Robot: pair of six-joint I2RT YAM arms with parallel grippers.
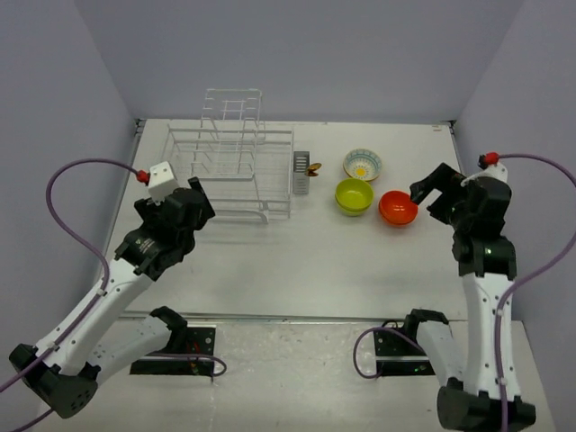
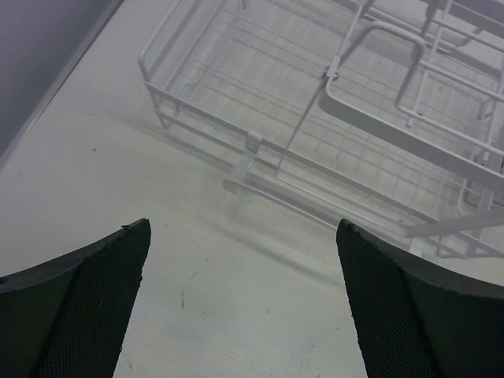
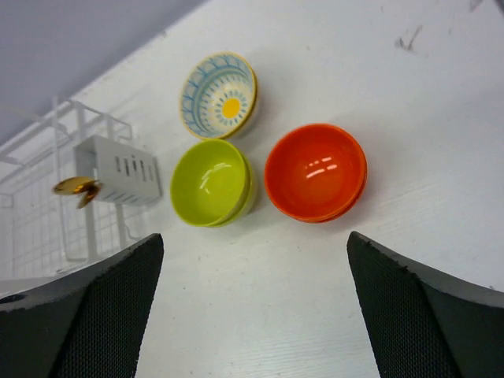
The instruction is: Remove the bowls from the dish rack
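Bowls (image 1: 354, 196) sat on the table (image 1: 270, 270) right of the dish rack (image 1: 229, 166), nearest our right gripper (image 1: 430, 193). Left wrist: we found the left gripper (image 2: 242, 228) wide open, empty, facing the rack. Right wrist: jaws wide, empty, orange bowl (image 3: 315, 172) just ahead.

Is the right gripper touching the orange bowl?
Apart. The right wrist view shows the right gripper open, with its fingers spread wide below the orange bowl and a clear gap on both sides.
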